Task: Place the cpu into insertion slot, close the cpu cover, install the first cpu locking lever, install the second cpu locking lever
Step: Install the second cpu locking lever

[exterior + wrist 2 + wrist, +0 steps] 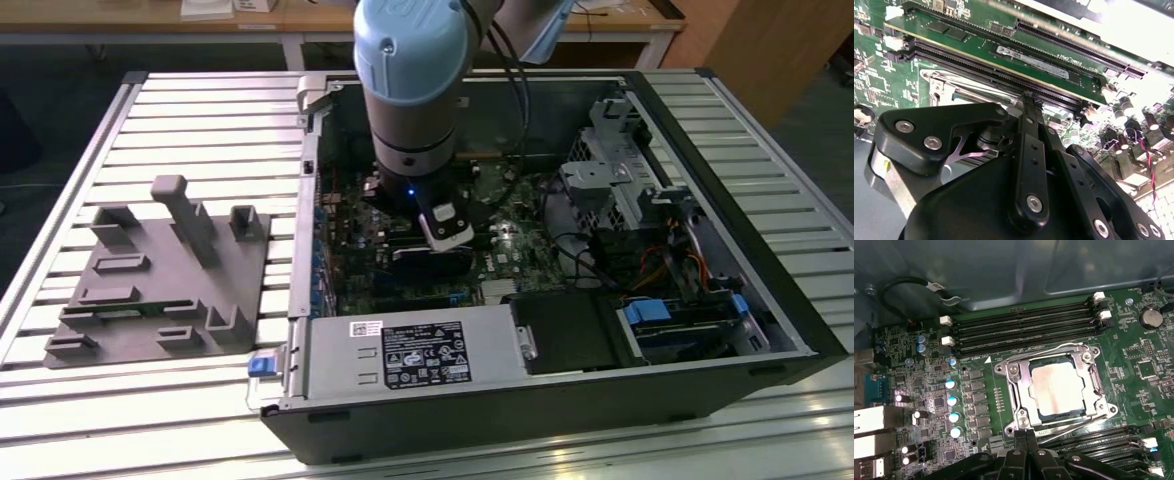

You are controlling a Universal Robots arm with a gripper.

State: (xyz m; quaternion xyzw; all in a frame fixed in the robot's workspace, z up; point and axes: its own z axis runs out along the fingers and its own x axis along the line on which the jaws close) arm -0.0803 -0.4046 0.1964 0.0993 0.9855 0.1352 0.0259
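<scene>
Gripper: black jointed metal fingers with round silver screws, seen from behind in both wrist views (1026, 432); the two fingers (1029, 117) lie pressed together with no gap and nothing between them. The tip sits just beside the socket's near edge, at or very close to a thin lever there; contact cannot be told.
Arm: a pale blue and grey tube (414, 90) reaching straight down into the open case, with a small blue light low on it.
Cpu: flat square chip with a dull silvery, lightly smudged top (1059, 387), lying flat in the slot.
Slot: square socket (1040, 412), dark blue-grey around the chip, on the green board.
Cover: thin shiny steel frame (1016, 390) with a square window, lying down flat around the chip, round screws at its corners.
Levers: thin bent steel wires; one (1069, 346) runs along the socket's far side, one (1079, 422) along its near side by the fingertips.
Board: green, glossy, crowded with small chips and silver-topped cylinders (1134, 345).
Memory slots: long narrow black ridged strips (1024, 327) with white clips, far of the socket.
Case: black metal computer box (747, 310), open on top, on a table of grey ribbed metal slats (200, 110).
Fixture: matte grey block with upright pegs (160, 280), at the exterior view's left of the case.
</scene>
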